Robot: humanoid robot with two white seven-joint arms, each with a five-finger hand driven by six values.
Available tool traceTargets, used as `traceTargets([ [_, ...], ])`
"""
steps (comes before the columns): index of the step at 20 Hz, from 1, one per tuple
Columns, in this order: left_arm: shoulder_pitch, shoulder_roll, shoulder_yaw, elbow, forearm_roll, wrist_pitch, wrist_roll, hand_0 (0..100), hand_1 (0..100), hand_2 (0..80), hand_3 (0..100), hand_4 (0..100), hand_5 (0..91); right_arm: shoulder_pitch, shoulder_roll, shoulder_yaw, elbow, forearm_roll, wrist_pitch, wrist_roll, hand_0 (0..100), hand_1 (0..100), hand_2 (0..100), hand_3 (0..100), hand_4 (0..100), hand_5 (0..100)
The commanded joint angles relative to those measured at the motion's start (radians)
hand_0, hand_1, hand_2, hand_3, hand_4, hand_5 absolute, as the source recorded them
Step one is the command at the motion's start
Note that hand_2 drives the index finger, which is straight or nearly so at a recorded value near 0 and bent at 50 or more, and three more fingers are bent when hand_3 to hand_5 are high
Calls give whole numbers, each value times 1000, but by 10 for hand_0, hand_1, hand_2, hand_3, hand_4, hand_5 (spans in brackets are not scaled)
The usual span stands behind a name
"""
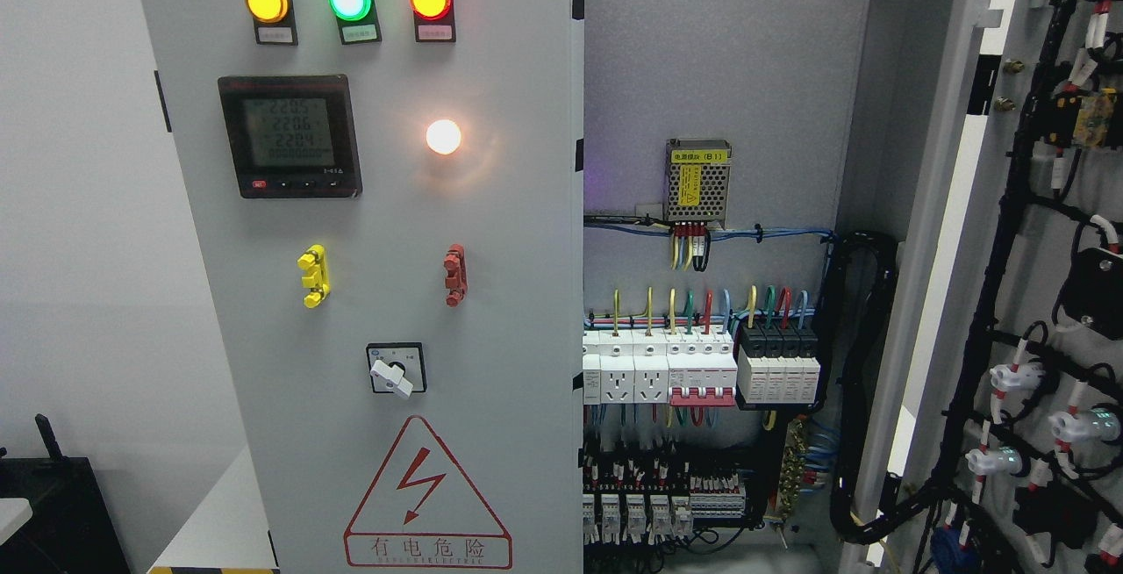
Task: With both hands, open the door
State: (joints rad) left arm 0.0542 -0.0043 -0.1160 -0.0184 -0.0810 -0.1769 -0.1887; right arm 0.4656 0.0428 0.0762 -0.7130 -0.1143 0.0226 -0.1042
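A grey electrical cabinet fills the head view. Its left door (pixel 377 293) is closed and carries three lit indicator lamps (pixel 349 0), a digital meter (pixel 289 136), a glowing round lamp (pixel 443 137), a yellow handle (pixel 313 276), a red handle (pixel 454 275), a rotary switch (pixel 396 369) and a red warning triangle (pixel 427 497). The right door (pixel 1044 293) is swung wide open, its inner side with black cable looms facing me. The open bay shows breakers (pixel 702 368) and coloured wiring. Neither of my hands is in view.
A power supply with a yellow label (pixel 697 177) hangs on the back panel above the wiring. A white wall (pixel 79 205) lies left of the cabinet, with a dark object (pixel 53 513) at the lower left corner.
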Motion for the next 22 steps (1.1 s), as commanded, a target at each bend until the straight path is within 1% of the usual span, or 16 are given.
traceTargets([
  [1,3,-51,133,72,-22,-7,-5,0,0,0,0,32,0,174,-75,71,-488,1,-6,-2,107,0,0,0,0,0],
  [2,1,-51,140,72,-20,-9,-5,0,0,0,0,32,0,215,-95,92,-544,1,-12,-2,107,0,0,0,0,0],
  [3,1,-51,142,72,-19,-9,-5,0,0,0,0,32,0,255,-107,109,-595,1,-19,-2,107,0,0,0,0,0],
  [5,1,-49,142,66,-17,-10,-3,0,0,0,0,32,0,316,-123,142,-689,1,-55,-2,107,0,0,0,0,0],
  [9,1,-49,144,58,-14,-10,5,0,0,0,0,31,0,375,-162,149,-793,2,-151,-2,107,0,0,0,0,0],
  [11,1,-49,144,58,-14,-12,5,0,0,0,0,31,0,410,-202,166,-839,1,-200,-2,107,0,0,0,0,0],
  [13,1,-49,144,60,-11,-15,5,0,0,0,0,31,0,439,-237,195,-890,1,-225,-2,107,0,0,0,0,0],
  [15,1,-49,142,60,12,-27,5,0,0,0,0,31,0,478,-244,208,-925,1,-249,-2,107,0,0,0,0,0],
  [18,-1,-48,141,58,26,-26,6,0,0,0,0,31,0,518,-262,218,-976,1,-321,-2,107,0,0,0,0,0],
  [20,-1,-48,139,58,24,-24,17,0,0,0,0,32,0,512,-270,218,-988,1,-355,0,106,0,0,0,0,0],
  [21,-1,-48,139,58,24,-23,35,0,0,0,0,32,0,504,-273,218,-990,1,-362,1,106,0,0,0,0,0],
  [22,-1,-48,139,58,21,-18,50,0,0,0,0,32,0,496,-279,220,-994,1,-375,20,106,0,0,0,0,0],
])
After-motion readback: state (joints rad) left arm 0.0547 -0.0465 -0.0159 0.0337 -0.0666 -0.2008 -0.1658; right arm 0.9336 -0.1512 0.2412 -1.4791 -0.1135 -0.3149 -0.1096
